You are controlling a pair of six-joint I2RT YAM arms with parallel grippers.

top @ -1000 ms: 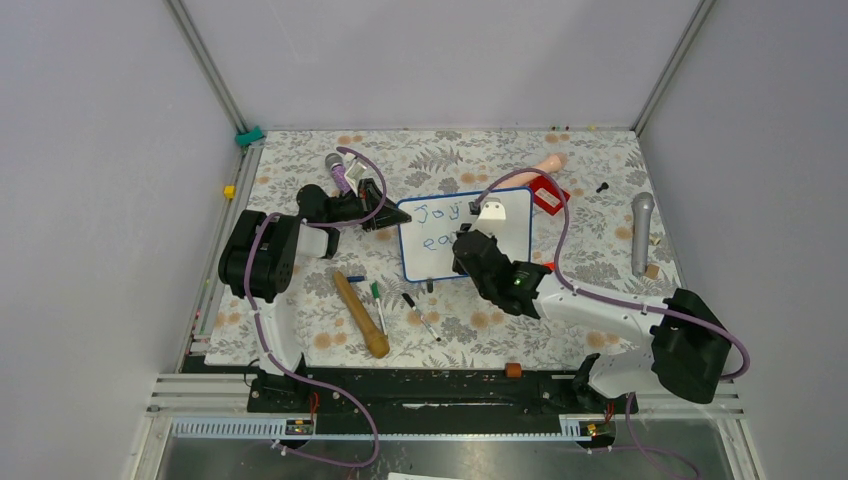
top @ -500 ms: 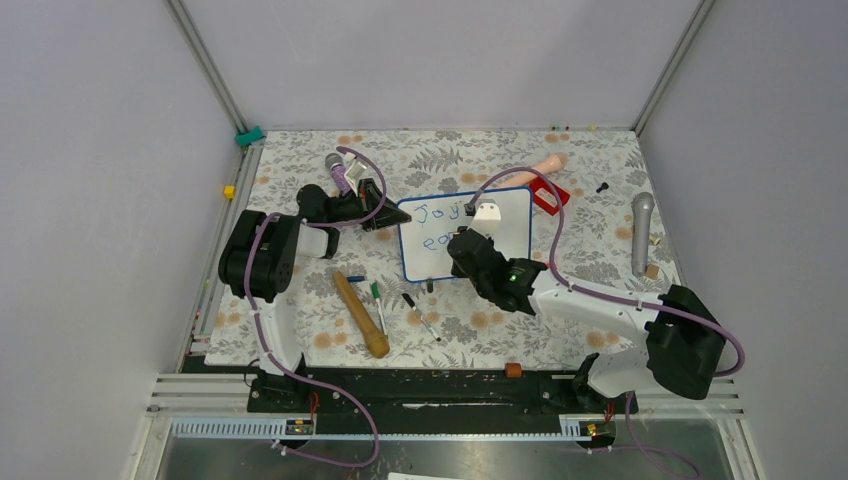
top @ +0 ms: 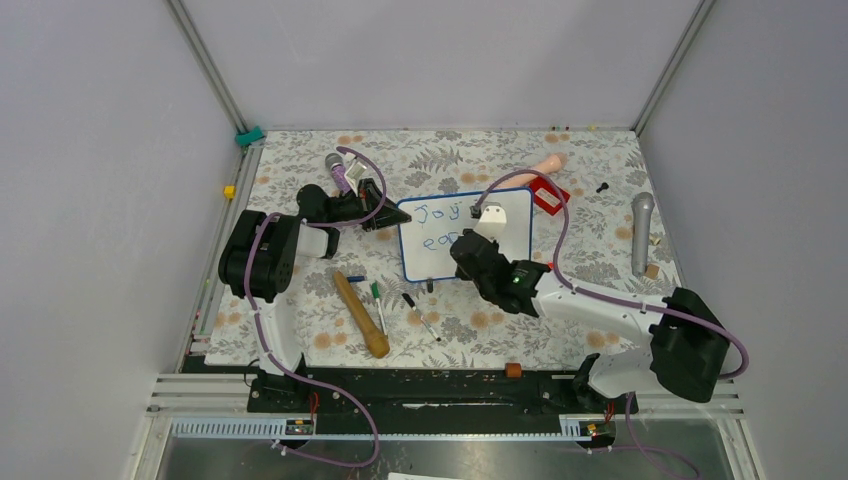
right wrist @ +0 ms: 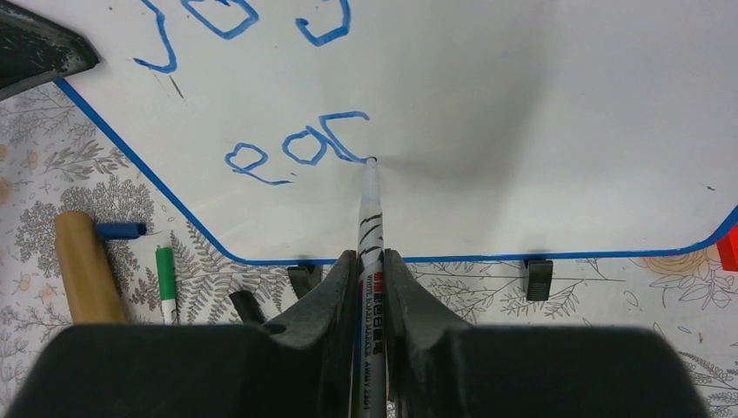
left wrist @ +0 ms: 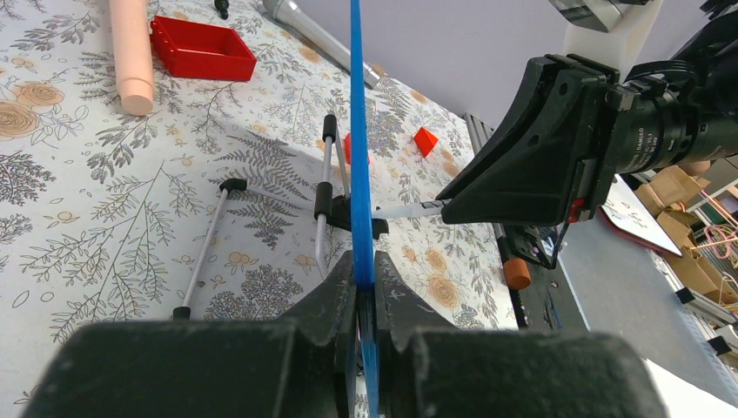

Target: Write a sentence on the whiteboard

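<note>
At the tabletop's centre, your whiteboard point(top: 432, 262) rests its near edge on two black feet. Your left tool point(top: 386, 222) is clamped tight on the blue frame at the board's 9 o'clock edge. Your right tool point(right wrist: 372, 257), reaching in from 5 o'clock, is closed around a marker point(right wrist: 369, 205) whose tip touches the board. The sentence point(right wrist: 296, 150) reads "Joy" on top and roughly "eac" below, with the tip at that last letter. Barrel print seems to say "WHITE BOARD MARKER". A green-capped pen point(top: 378, 300) lies at the board's 7 o'clock.
</note>
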